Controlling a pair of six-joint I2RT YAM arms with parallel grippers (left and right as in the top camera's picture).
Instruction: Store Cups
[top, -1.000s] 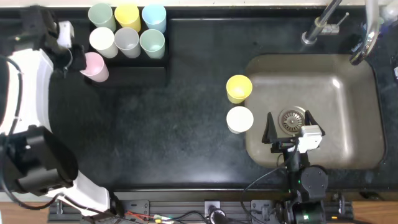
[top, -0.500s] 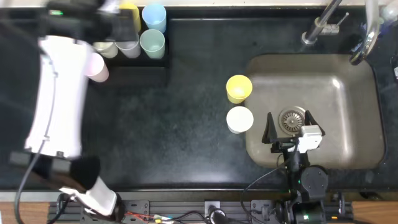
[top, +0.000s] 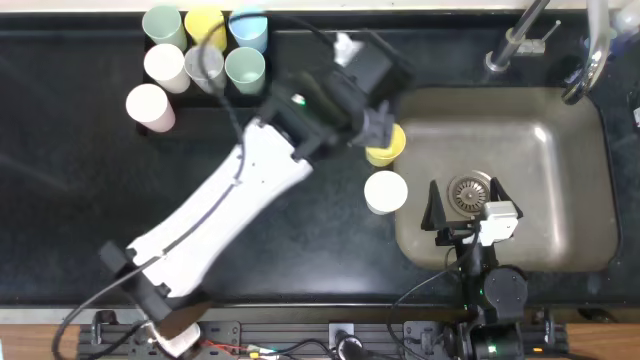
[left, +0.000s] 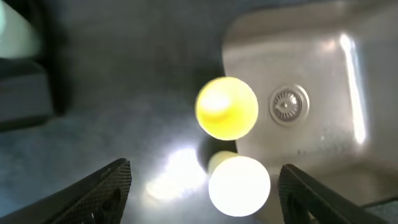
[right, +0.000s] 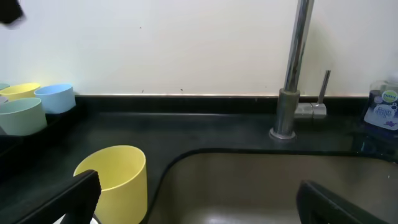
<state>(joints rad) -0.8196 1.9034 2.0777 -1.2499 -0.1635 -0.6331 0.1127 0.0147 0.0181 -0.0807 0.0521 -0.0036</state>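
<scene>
- Yellow cup (left: 227, 107) is standing upright on the bench (top: 300, 240), just beside the sink (top: 560, 150); a white cup (left: 239, 185) is standing next to it.
- Left gripper (left: 204, 171) is hanging above both cups, jaws wide apart.
- Right gripper (top: 463, 197) is sitting over the sink, jaws apart, holding nothing.

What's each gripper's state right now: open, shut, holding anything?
Left gripper: open, empty, above the round yellow plastic cup and round white plastic cup.
Right gripper: open, empty, over the steel sink.
</scene>
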